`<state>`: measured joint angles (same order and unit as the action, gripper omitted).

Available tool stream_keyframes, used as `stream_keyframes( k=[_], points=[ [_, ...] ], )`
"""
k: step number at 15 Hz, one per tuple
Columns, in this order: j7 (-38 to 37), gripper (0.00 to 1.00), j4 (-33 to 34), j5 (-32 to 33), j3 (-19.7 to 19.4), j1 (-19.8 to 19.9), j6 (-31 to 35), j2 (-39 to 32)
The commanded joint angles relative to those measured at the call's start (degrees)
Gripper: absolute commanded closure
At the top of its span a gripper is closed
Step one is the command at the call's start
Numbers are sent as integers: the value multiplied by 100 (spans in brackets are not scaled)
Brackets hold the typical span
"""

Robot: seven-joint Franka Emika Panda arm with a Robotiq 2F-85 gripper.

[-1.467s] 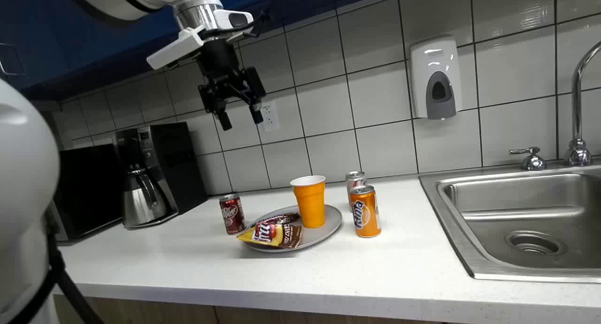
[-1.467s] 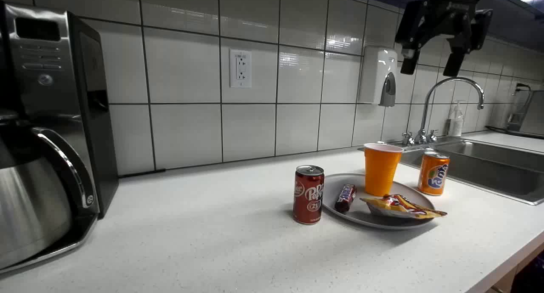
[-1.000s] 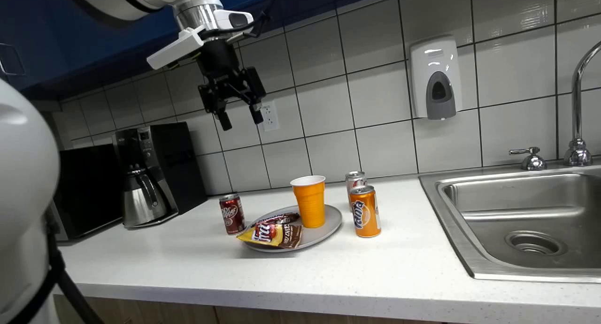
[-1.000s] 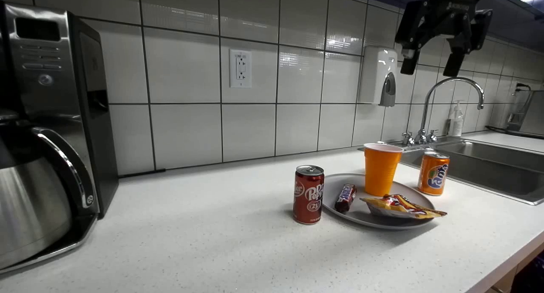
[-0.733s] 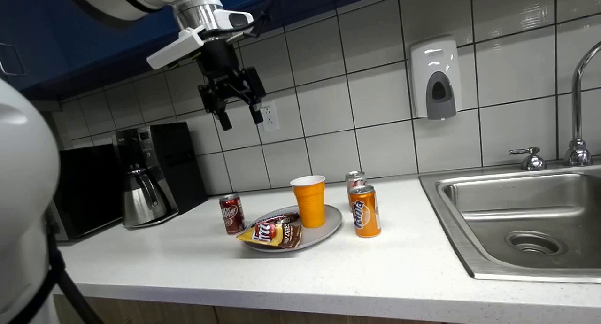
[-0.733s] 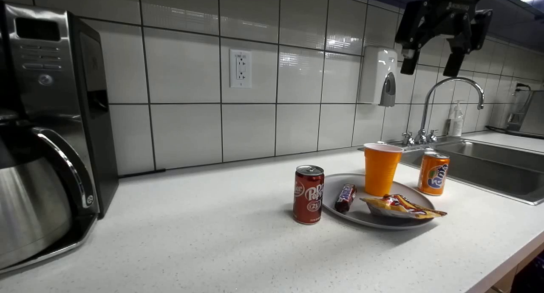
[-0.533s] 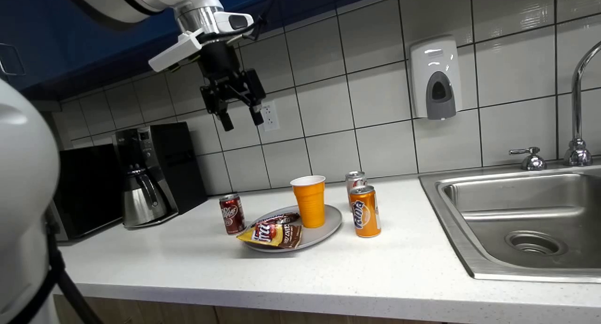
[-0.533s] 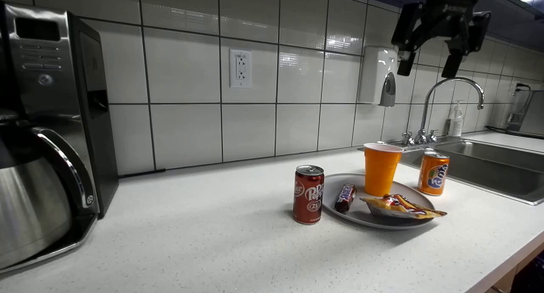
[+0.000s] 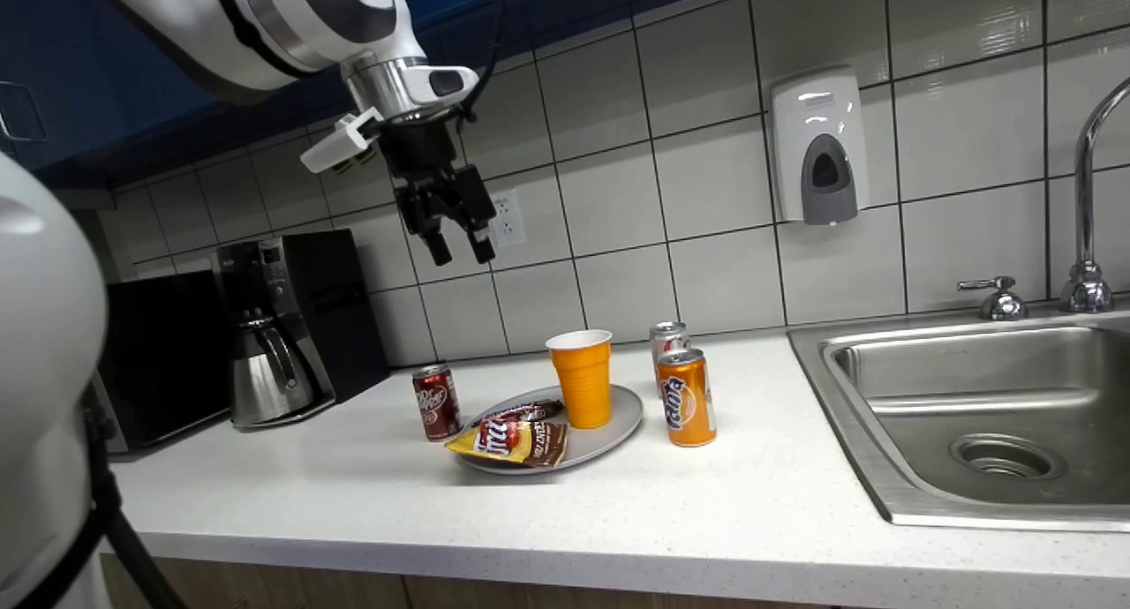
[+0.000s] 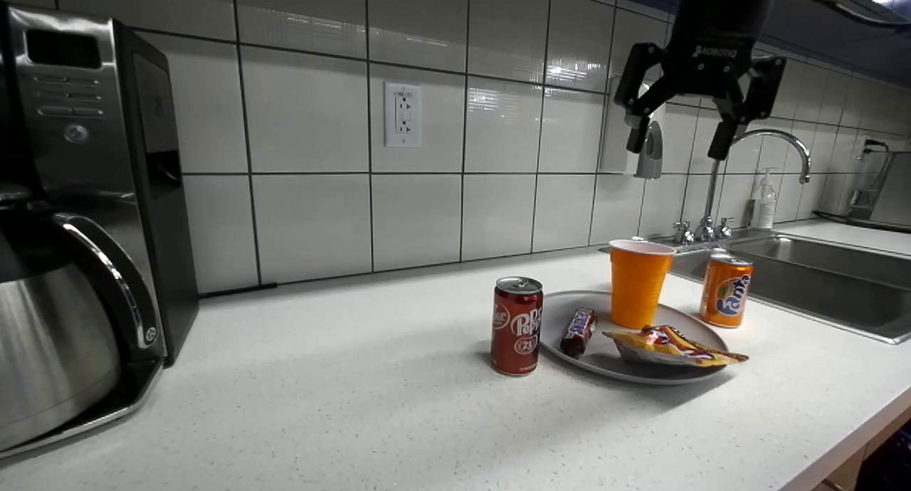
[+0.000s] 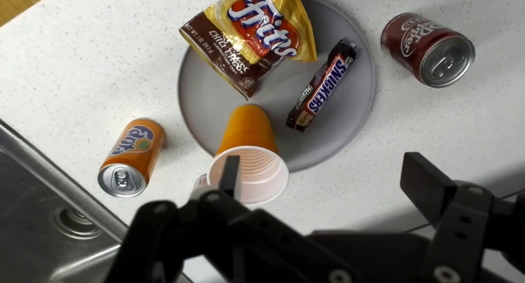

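My gripper is open and empty in both exterior views (image 9: 463,254) (image 10: 677,148), high above the counter. In the wrist view (image 11: 322,172) one finger overlaps the mouth of an orange cup (image 11: 250,127); the exterior views show it well above the cup. The cup stands upright on a grey plate (image 11: 352,115) with a Fritos bag (image 11: 254,28) and a Snickers bar (image 11: 324,86). A red Dr Pepper can (image 10: 517,327) stands beside the plate. An orange Fanta can (image 9: 687,402) stands on its sink side. A silver can (image 9: 668,334) is partly hidden behind the Fanta can.
A coffee maker with a steel carafe (image 9: 269,379) stands at one end of the white counter (image 9: 371,494). A steel sink (image 9: 971,393) with a faucet (image 9: 1086,238) is at the other. A soap dispenser (image 9: 821,150) hangs on the tiled wall. Blue cabinets (image 9: 97,88) hang above.
My gripper has moved down, and leftward in an exterior view, after staying still at first. It stays open. The cup, plate, snacks and cans have not moved.
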<state>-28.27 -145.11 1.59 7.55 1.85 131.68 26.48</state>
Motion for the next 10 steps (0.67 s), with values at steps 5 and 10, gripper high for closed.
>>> stream_keyframes(
  k=[5,10],
  points=[
    [-1287,0,70,266,358,210,526,-624],
    [-1971,0,149,465,356,191,857,-1061]
  ],
)
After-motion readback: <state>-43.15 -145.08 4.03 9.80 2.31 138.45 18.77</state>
